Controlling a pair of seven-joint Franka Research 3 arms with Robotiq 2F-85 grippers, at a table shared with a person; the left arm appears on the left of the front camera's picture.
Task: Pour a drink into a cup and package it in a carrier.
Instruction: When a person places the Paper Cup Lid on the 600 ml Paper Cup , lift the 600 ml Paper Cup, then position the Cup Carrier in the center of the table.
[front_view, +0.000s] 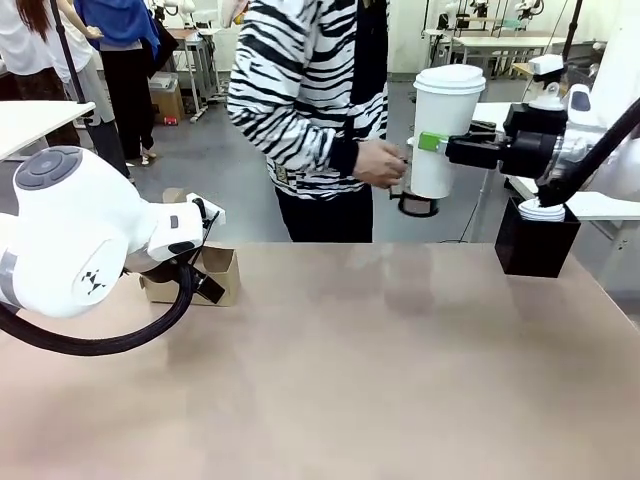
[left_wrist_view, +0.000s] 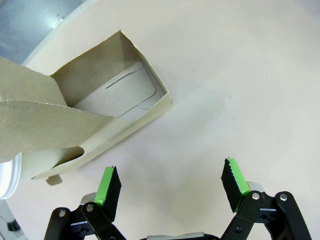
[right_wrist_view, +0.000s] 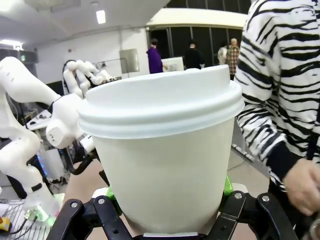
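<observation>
My right gripper (front_view: 437, 145) is shut on the tall white paper cup (front_view: 447, 105), holding it upright in the air beyond the table's far right edge. A white lid closes the cup (right_wrist_view: 165, 150), so the drink is hidden. The right gripper (right_wrist_view: 167, 202) has its green pads pressed on both sides of the cup's lower half. A person's hand (front_view: 380, 162) is next to the cup's base, by a black ring-shaped thing (front_view: 418, 207). The brown cardboard carrier (front_view: 218, 272) stands at the table's far left. My left gripper (left_wrist_view: 172, 187) hangs open beside the carrier (left_wrist_view: 107, 102), with nothing between its fingers.
A black box (front_view: 537, 245) holding white lids stands at the table's far right corner. The person in a striped top stands at the far edge. The bare tan tabletop (front_view: 370, 360) stretches between the carrier and the black box.
</observation>
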